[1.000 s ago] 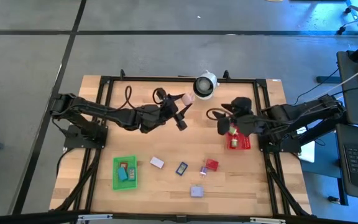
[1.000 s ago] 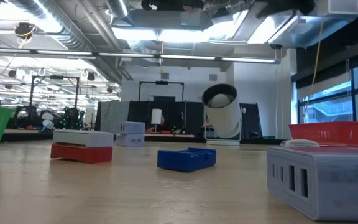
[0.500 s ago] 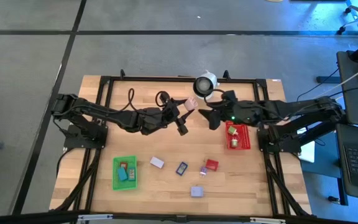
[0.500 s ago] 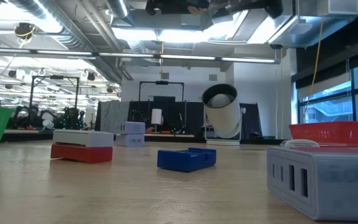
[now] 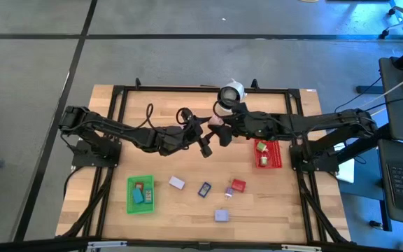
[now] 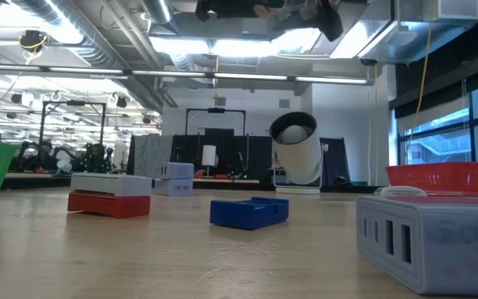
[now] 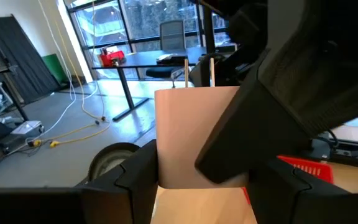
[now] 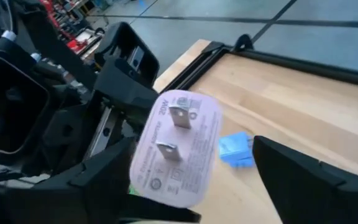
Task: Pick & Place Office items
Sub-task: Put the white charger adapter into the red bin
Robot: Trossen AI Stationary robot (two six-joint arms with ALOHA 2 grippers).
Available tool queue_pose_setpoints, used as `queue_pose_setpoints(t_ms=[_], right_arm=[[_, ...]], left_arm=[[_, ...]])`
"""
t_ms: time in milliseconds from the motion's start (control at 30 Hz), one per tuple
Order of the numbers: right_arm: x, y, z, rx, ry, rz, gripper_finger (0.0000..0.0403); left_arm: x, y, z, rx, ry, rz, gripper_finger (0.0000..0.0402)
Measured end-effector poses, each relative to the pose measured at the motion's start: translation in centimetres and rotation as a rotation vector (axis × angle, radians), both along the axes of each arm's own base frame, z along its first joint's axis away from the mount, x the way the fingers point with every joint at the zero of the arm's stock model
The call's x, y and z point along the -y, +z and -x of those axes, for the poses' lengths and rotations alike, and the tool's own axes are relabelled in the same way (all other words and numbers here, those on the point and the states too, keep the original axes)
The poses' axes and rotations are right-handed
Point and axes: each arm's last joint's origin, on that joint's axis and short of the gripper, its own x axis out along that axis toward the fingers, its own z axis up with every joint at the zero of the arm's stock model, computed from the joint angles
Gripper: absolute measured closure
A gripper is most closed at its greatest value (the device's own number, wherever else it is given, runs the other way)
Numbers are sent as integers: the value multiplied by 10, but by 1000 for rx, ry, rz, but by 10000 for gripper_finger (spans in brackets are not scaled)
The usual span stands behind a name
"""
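Right wrist view catches the metal prongs on the pale pink plug-in charger block [image 8: 176, 146], unseen from overhead. High view: left gripper [image 5: 208, 124] pinches that block mid-air, right gripper [image 5: 222, 133] spread wide around it. Round white-and-black device [image 5: 229, 94] sits just behind; red rectangular bin [image 5: 269, 155] lies beside the right arm.

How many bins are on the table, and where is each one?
2. The green bin lies near the table's front left corner; the red bin lies at the right edge, under the right arm.
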Motion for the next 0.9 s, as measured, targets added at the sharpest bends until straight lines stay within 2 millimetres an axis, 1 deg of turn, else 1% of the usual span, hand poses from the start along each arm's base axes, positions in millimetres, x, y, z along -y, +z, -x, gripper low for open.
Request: queue_pose_setpoints(t_ms=[100, 200, 300, 433, 700, 800, 900], right_arm=[[1, -2, -2, -1, 10, -24, 109], [1, -2, -2, -2, 13, -28, 152], [1, -2, -2, -1, 18, -29, 206], [1, -2, -3, 3, 33, -37, 282], [2, -2, -2, -9, 40, -12, 285], [5, 0, 1, -26, 48, 10, 285], [11, 4, 10, -47, 33, 22, 285]], left_arm=[[2, 0, 1, -13, 19, -22, 210], [4, 0, 2, -37, 46, -56, 210], [5, -1, 2, -52, 52, -67, 209], [4, -1, 2, -59, 58, -74, 197], [5, -2, 2, -49, 41, -58, 186], [6, -3, 2, -34, 24, -9, 175], [6, -6, 3, -23, 30, 61, 159]])
